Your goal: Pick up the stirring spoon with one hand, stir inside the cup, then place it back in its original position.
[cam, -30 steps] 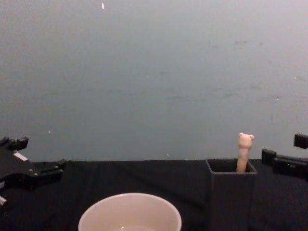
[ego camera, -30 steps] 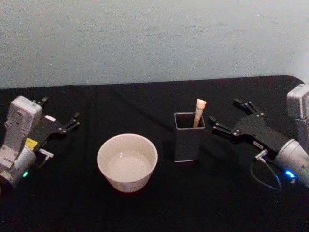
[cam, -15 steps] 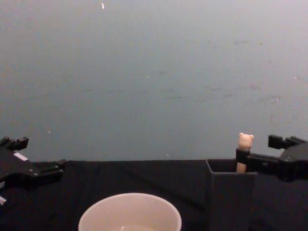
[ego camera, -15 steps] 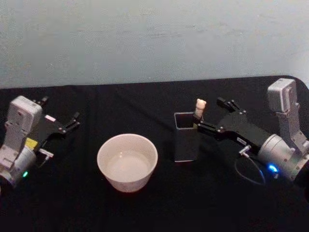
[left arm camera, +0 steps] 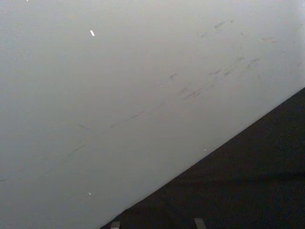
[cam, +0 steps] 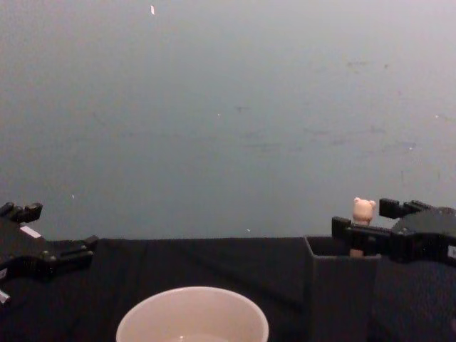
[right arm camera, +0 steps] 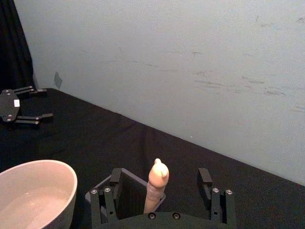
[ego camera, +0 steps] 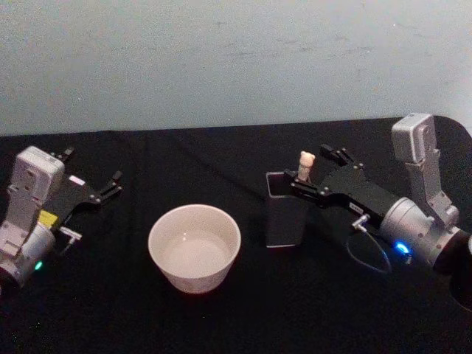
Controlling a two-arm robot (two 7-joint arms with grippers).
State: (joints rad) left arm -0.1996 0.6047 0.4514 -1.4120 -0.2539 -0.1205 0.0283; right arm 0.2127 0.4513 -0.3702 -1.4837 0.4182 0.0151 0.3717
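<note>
The stirring spoon (ego camera: 307, 164) stands in the dark grey square holder (ego camera: 286, 212), its bear-head top poking above the rim. My right gripper (ego camera: 311, 170) is open, with one finger on each side of the spoon's handle just above the holder. The right wrist view shows the handle (right arm camera: 157, 183) midway between the fingers (right arm camera: 205, 177), apart from both. The cream cup (ego camera: 195, 247) sits to the left of the holder, holding clear liquid. My left gripper (ego camera: 92, 167) stays open at the table's left side. From the chest, the spoon top (cam: 364, 209) shows between the right gripper's (cam: 363, 218) fingers.
A black cloth (ego camera: 236, 317) covers the table, and a pale wall (ego camera: 236, 59) rises behind it. Dark cloth lies bare between the cup (cam: 192, 317) and the left gripper (cam: 60, 226). A cable loops on the cloth (ego camera: 369, 258) under the right arm.
My right gripper has moved left from beside the holder until its open fingers stand on both sides of the spoon's handle. The left arm, cup and holder have not moved.
</note>
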